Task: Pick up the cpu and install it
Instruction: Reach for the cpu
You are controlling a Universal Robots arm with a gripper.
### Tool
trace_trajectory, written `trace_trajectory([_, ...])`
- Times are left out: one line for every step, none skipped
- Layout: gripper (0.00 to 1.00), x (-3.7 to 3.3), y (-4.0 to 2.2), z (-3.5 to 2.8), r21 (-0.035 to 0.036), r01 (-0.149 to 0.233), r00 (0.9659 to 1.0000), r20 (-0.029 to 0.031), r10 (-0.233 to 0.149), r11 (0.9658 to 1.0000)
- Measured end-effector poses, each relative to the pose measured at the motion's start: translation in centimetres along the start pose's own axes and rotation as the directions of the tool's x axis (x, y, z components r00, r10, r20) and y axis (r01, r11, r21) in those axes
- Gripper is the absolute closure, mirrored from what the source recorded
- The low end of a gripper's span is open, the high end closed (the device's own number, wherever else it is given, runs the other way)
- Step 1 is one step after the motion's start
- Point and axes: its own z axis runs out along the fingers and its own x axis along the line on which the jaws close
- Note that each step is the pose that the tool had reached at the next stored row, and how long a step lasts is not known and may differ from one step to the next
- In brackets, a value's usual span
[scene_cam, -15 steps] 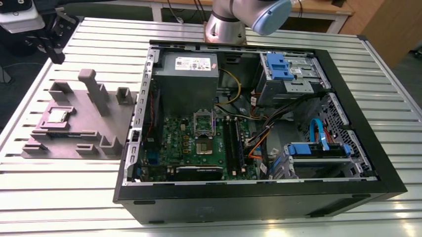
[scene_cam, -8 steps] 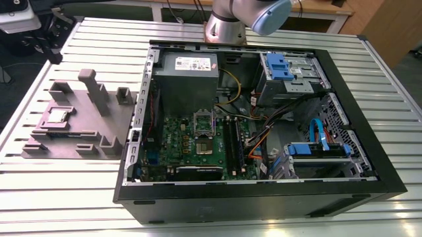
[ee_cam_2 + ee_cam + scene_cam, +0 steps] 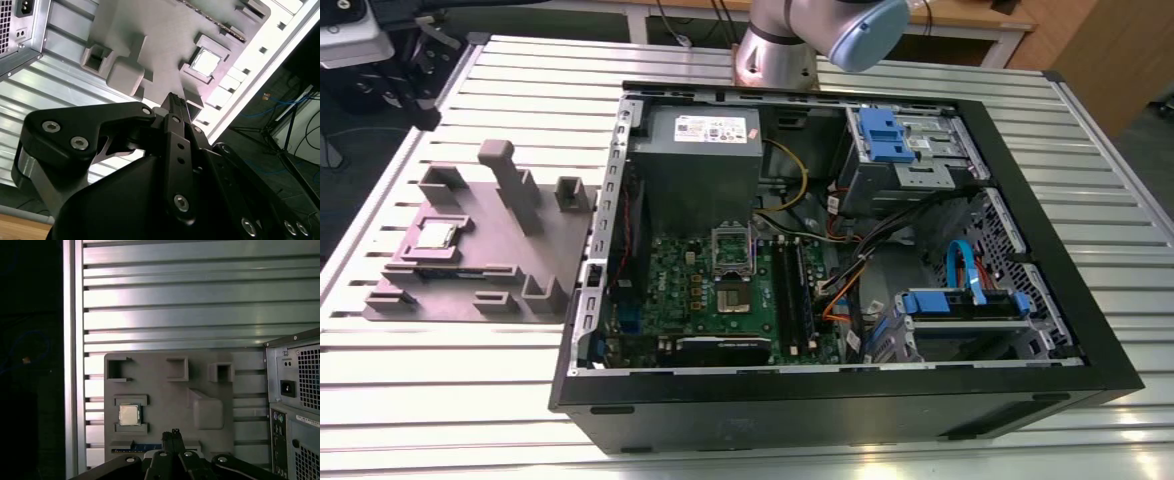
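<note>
Progress stands at the very beginning: the cpu [image 3: 438, 235] lies flat in its square recess on the grey block [image 3: 520, 255], which sits on the slatted bench [image 3: 454, 400] to the exterior view's left of the open computer case [image 3: 847, 395], well apart from the green board [image 3: 670, 262] inside it. Both wrist views show the gripper [image 3: 173, 434] above the block, near the cpu [image 3: 129, 415] but not touching it, its fingers drawn together with nothing between them. The socket [image 3: 732, 296] on the board looks bare, though I cannot be sure of that. So neither the pick-up nor the installation is done; the whole task is left
</note>
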Motion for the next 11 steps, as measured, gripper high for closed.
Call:
trace_trajectory([0.89, 0.07, 0.00, 0.00, 0.0000, 0.000, 1.0000, 0.0000, 0.000, 1.0000])
trace_trajectory([0.89, 0.16, -0.01, 0.02, 0.0000, 0.000, 1.0000, 0.0000, 0.000, 1.0000])
trace_trajectory([0.89, 0.24, -0.01, 0.03, 0.0000, 0.000, 1.0000, 0.0000, 0.000, 1.0000])
trace_trajectory([0.89, 0.30, -0.02, 0.04, 0.0000, 0.000, 1.0000, 0.0001, 0.000, 1.0000])
trace_trajectory([0.89, 0.36, -0.02, 0.04, 0.0000, 0.000, 1.0000, 0.0000, 0.000, 1.0000])
trace_trajectory([0.89, 0.48, -0.02, 0.06, 0.0000, 0.000, 1.0000, 0.0000, 0.000, 1.0000])
trace_trajectory([0.89, 0.59, -0.03, 0.07, 0.0000, 0.000, 1.0000, 0.0000, 0.000, 1.0000])
trace_trajectory([0.89, 0.71, -0.03, 0.09, 0.0000, 0.000, 1.0000, 0.0000, 0.000, 1.0000])
trace_trajectory([0.89, 0.91, -0.04, 0.10, 0.0001, 0.000, 1.0000, -0.0001, 0.000, 1.0000])
trace_trajectory([0.89, 1.12, -0.06, 0.13, 0.0000, 0.000, 1.0000, 0.0000, 0.000, 1.0000])
trace_trajectory([0.89, 1.38, -0.07, 0.15, 0.0000, 0.000, 1.0000, 0.0000, 0.000, 1.0000])
